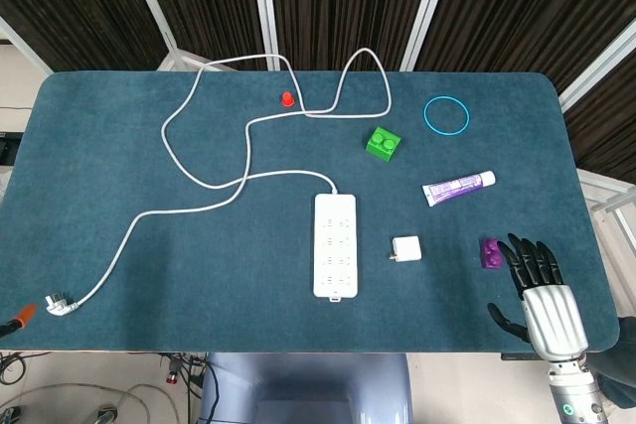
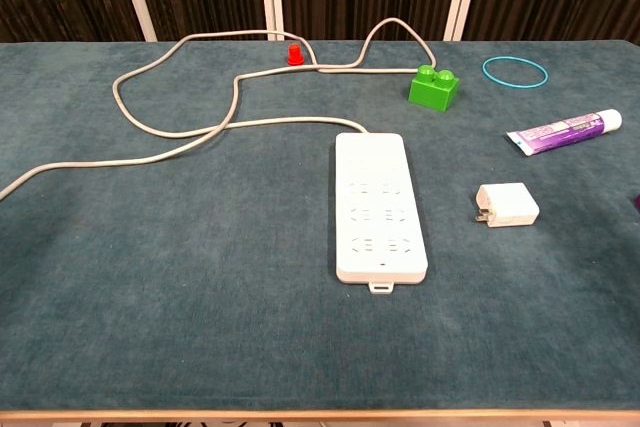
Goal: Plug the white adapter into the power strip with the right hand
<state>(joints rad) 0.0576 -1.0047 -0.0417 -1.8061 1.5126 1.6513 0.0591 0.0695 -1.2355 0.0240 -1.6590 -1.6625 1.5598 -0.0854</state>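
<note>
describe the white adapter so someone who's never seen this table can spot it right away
Find the long white power strip near the middle of the blue table. The white adapter lies flat just right of it, apart from it. It is the only small white square block, its prongs pointing toward the strip.

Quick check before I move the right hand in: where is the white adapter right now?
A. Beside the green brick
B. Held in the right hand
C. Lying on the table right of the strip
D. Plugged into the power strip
C: the white adapter lies on the cloth, apart from the power strip, while the right hand holds nothing.
</note>
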